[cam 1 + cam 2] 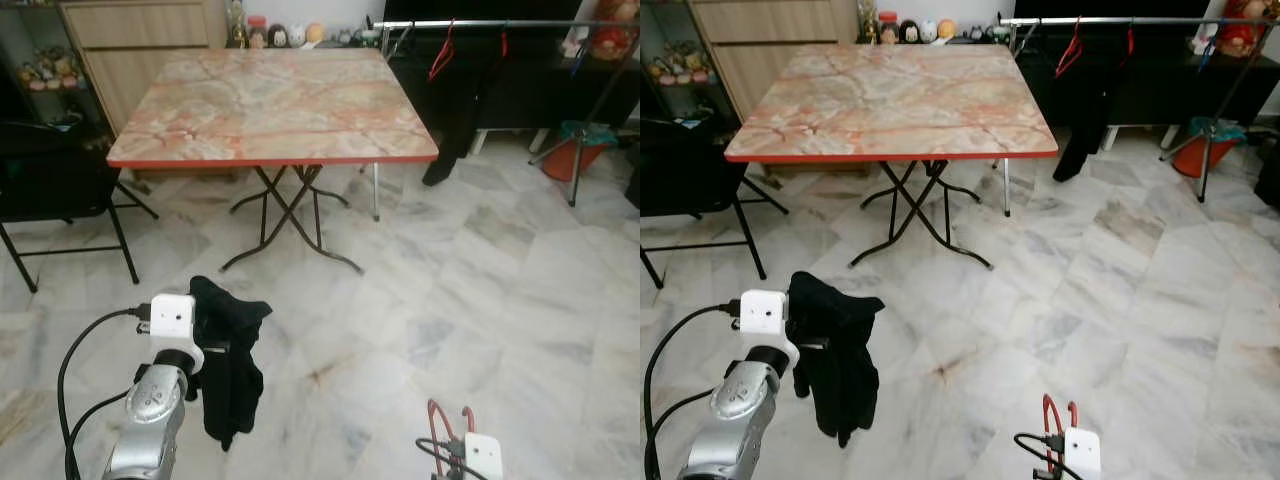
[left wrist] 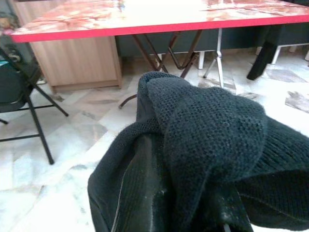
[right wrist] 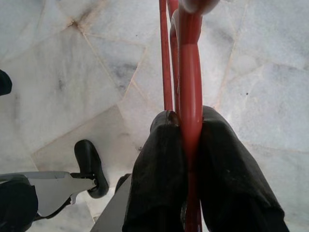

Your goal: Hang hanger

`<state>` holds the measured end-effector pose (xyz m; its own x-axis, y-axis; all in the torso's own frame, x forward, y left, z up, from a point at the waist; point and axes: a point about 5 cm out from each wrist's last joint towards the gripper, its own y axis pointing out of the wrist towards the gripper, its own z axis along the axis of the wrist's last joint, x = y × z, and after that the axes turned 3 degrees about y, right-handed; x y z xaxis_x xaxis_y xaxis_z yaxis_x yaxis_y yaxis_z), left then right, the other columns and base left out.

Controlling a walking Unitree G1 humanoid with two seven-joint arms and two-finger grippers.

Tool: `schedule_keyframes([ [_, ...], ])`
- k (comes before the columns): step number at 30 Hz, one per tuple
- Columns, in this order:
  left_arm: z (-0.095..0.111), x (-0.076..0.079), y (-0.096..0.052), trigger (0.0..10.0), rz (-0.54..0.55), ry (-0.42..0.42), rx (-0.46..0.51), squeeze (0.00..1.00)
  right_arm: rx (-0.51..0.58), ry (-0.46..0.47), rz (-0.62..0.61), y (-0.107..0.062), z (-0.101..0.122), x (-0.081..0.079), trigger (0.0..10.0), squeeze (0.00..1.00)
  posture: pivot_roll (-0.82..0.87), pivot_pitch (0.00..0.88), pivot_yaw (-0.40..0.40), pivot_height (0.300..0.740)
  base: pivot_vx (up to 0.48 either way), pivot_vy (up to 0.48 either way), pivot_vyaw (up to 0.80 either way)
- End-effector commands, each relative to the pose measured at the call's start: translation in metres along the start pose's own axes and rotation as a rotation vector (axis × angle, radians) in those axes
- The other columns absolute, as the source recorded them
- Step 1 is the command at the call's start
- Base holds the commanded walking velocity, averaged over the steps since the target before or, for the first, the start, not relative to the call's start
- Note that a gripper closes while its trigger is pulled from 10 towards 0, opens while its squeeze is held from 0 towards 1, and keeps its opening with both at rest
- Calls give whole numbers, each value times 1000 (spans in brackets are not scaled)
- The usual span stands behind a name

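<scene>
Two claws are busy: my right claw (image 3: 186, 159) is squeezed tight on the red hanger (image 3: 189, 72), my left claw (image 1: 205, 350) holds black cloth (image 1: 228, 360), and the clothes rail (image 1: 480, 23) waits far ahead to my right, past the desk (image 1: 270, 100).

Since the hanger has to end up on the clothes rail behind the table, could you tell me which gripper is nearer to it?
Right, though both are far. The right gripper, clamping the red hanger, sits on the clothes rail side; the left gripper, holding the black garment, is across from it.
</scene>
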<state>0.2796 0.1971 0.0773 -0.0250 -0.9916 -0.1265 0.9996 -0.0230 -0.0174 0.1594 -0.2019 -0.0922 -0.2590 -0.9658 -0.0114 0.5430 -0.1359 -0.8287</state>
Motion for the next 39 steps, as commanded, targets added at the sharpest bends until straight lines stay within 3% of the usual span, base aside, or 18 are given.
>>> schedule_keyframes([
  [1, 11, -1, 2, 10000, 1, 5, 53, 0, 8, 3, 7, 0, 2, -2, 10000, 0, 131, 0, 9, 740, 251, 0, 0],
  [31, 13, 3, 2, 10000, 0, -6, 65, 0, 4, -4, 12, 1, 3, 0, 10000, 0, 132, 0, -4, 740, 335, 0, 0],
  [37, 28, 2, 7, 10000, 9, -14, 116, 0, 1, -5, 14, 1, 3, 1, 10000, 0, 132, 0, -6, 740, 316, 0, 0],
  [39, 51, 1, 15, 10000, 9, -35, 193, 0, 1, -5, 14, 1, 3, 1, 10000, 0, 135, 0, -10, 740, 338, 0, 0],
])
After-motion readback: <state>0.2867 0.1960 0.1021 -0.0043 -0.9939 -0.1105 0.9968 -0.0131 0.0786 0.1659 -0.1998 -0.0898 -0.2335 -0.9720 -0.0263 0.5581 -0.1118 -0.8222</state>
